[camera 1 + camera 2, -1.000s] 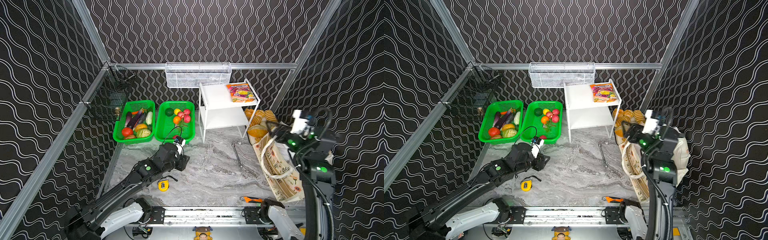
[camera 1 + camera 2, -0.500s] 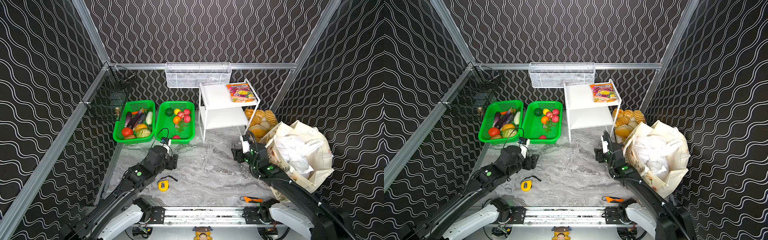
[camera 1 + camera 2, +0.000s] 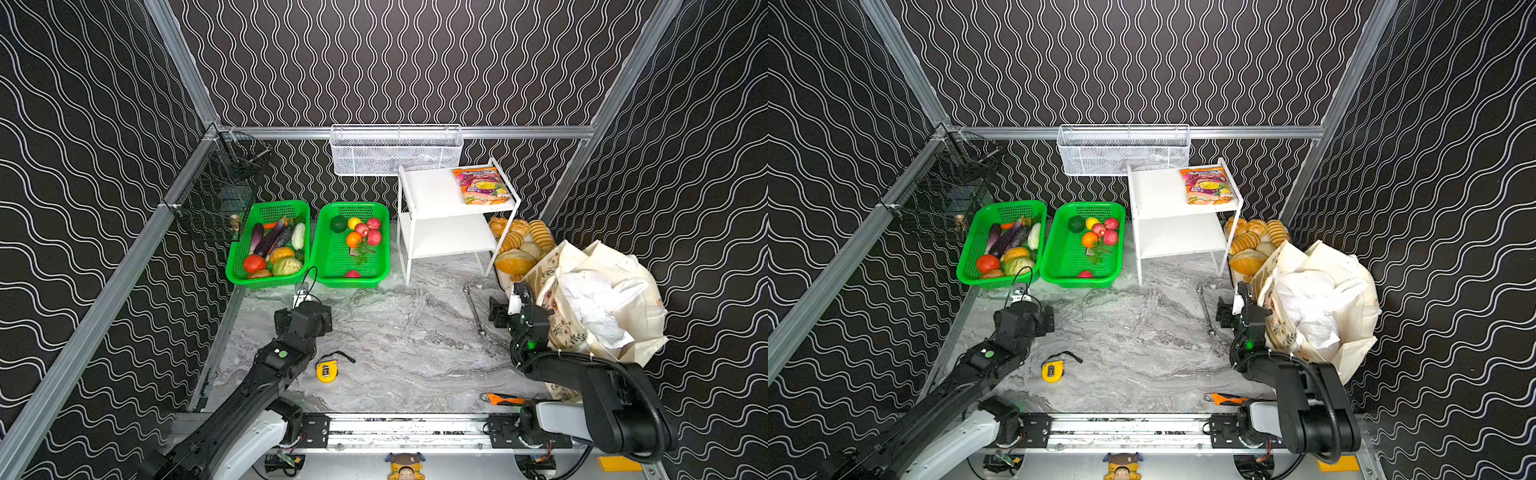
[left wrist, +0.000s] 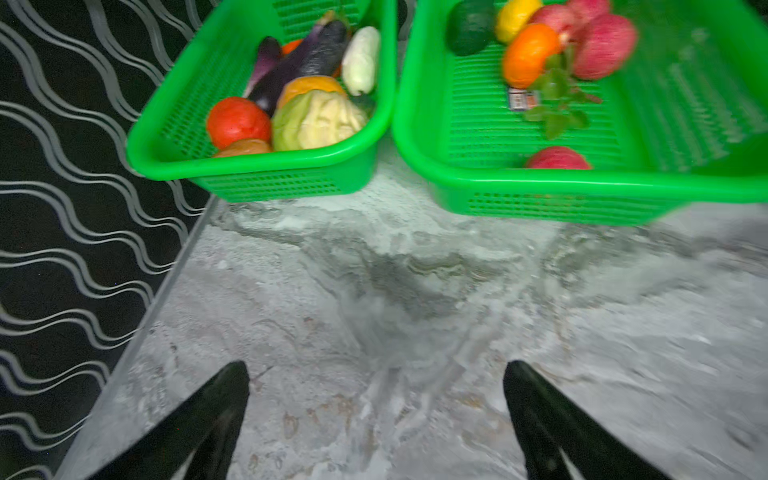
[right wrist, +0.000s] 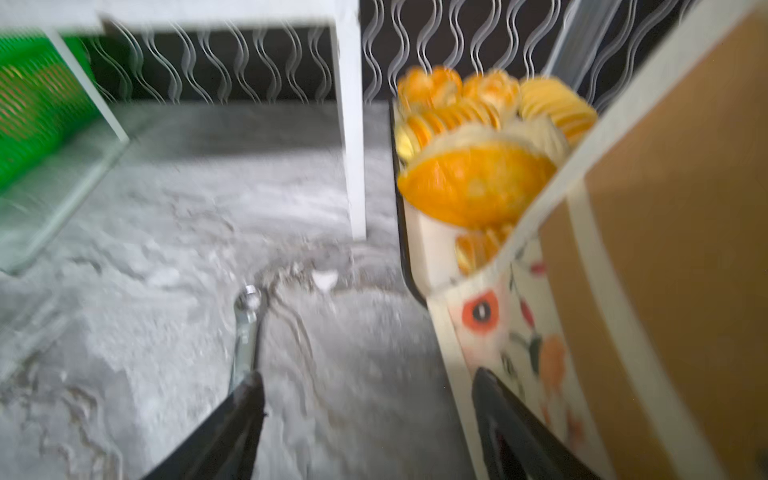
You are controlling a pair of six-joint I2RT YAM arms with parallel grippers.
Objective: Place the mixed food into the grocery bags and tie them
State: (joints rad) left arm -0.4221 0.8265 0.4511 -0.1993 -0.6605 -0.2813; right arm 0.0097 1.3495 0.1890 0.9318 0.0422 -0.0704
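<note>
1. The left end effector (image 4: 376, 368) is spread wide and holds nothing, with only bare bench (image 4: 415, 291) between its fingers. It hangs low, well to the left of the white shelf (image 3: 428, 195).
2. Two green baskets sit side by side left of the shelf. The vegetable basket (image 4: 257, 162) is farther from it, and the fruit basket (image 4: 540, 178) just beside it holds toy fruits (image 3: 362, 232).
3. The right end effector (image 5: 365, 372) is also open and empty, in front of the shelf's right leg. One fingertip is over the near end of a wrench (image 5: 245, 332). The other is close against the printed side of the cream tote (image 3: 623, 299); whether they touch I cannot tell.
4. The tote slumps right of the shelf, with a white plastic bag (image 3: 594, 299) crumpled in its mouth.
5. A snack packet (image 3: 482, 185) lies on the shelf's top tier.
6. Bread loaves (image 3: 515, 262) crowd the gap between shelf and tote.
7. A yellow tape measure (image 3: 327, 371) and an orange-handled tool (image 3: 503, 400) lie well in front of the shelf.
</note>
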